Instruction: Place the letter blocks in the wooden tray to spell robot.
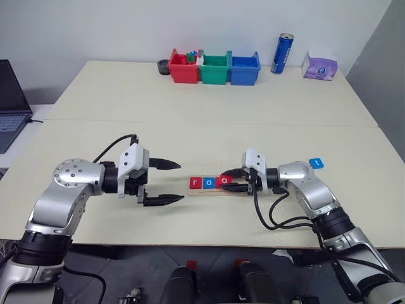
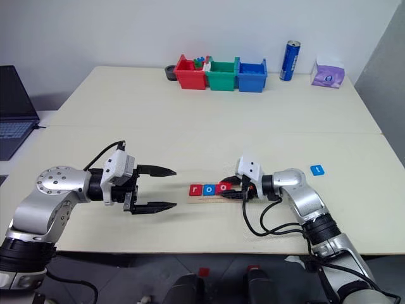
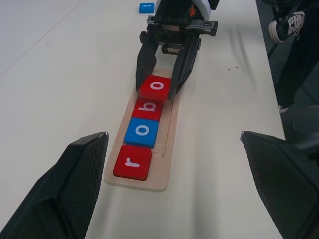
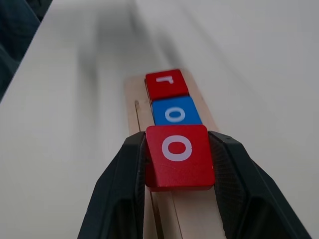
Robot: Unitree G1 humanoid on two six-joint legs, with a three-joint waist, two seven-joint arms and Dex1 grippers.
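Right claw (image 3: 162, 92) pinched a red "o" tile (image 4: 178, 155), held over the red "b" tile (image 3: 148, 108) in the wooden tray (image 3: 165, 162). Red "r" tile (image 3: 132, 162) and blue "o" tile (image 3: 142, 132) sat in the tray, touching in a row. Blue "t" tile (image 1: 316, 163) lay apart on the surface (image 1: 190, 139), beyond the right arm. Left claw (image 1: 166, 182) was spread, empty, near the tray's "r" end.
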